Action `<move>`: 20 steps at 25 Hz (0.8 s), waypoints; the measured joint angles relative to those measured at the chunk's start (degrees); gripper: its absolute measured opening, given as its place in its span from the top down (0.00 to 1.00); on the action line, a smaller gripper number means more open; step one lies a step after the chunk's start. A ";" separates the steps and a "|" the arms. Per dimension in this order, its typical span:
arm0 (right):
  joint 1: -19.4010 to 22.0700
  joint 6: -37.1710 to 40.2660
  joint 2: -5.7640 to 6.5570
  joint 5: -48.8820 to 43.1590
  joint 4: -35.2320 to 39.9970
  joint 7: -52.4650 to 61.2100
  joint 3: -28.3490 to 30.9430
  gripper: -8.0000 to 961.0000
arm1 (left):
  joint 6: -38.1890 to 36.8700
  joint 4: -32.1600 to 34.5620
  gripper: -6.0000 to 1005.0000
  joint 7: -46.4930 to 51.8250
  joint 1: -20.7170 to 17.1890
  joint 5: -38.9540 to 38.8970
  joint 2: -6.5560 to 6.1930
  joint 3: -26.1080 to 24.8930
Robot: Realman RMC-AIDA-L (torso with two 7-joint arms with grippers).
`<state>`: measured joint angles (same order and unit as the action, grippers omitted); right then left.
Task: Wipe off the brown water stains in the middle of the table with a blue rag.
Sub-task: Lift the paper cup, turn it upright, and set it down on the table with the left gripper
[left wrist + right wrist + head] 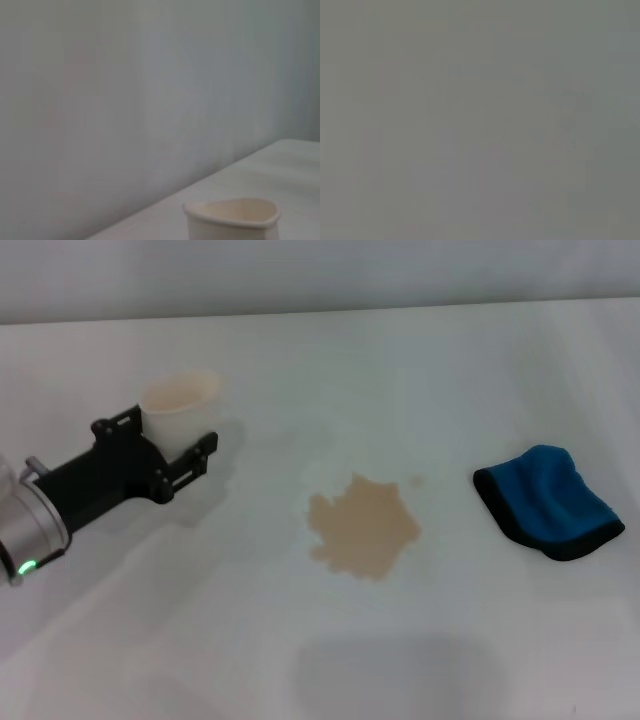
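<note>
White table (200, 640) fills the head view, and we read it from left to right. At the left edge, the left gripper (195, 453) reaches in from the lower left, its black jaws clamped on a paper cup (180, 408) that stands upright in the upper left of the frame. The left wrist view shows the top of the cup against the table, with the wall behind.

At frame centre lies the stain (362, 525), a flat tan blotch with a small satellite spot toward its upper right. It lies well apart from the cup, to the right of it.

At centre right lies the rag (546, 502), loosely folded, black edging showing along its near side. Its long axis runs from upper left to lower right. It lies near the stain but does not touch it.

We do not see the right gripper in any view; its wrist view shows nothing legible.

We judge that the rag, on the far side of the stain from the occupied left gripper, falls to the right arm, which would then sweep it leftward.
</note>
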<state>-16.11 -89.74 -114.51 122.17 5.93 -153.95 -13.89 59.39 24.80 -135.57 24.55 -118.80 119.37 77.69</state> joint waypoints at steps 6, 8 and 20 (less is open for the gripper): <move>-1.02 1.58 -0.10 0.00 0.73 -0.02 -0.08 0.09 | -0.64 -6.92 0.40 -2.45 4.21 -0.46 0.47 1.71; -1.11 1.75 -0.10 0.00 0.74 -0.03 -0.09 0.09 | -0.77 -8.37 0.40 -2.74 5.53 -0.52 0.50 3.54; -1.15 1.64 -0.18 0.16 0.64 -0.04 0.23 0.09 | -3.66 -8.77 0.40 -7.60 4.29 -0.71 0.52 7.44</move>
<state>-17.26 -88.10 -114.70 122.32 6.56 -153.98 -13.66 55.73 16.04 -143.18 28.84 -119.51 119.89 85.13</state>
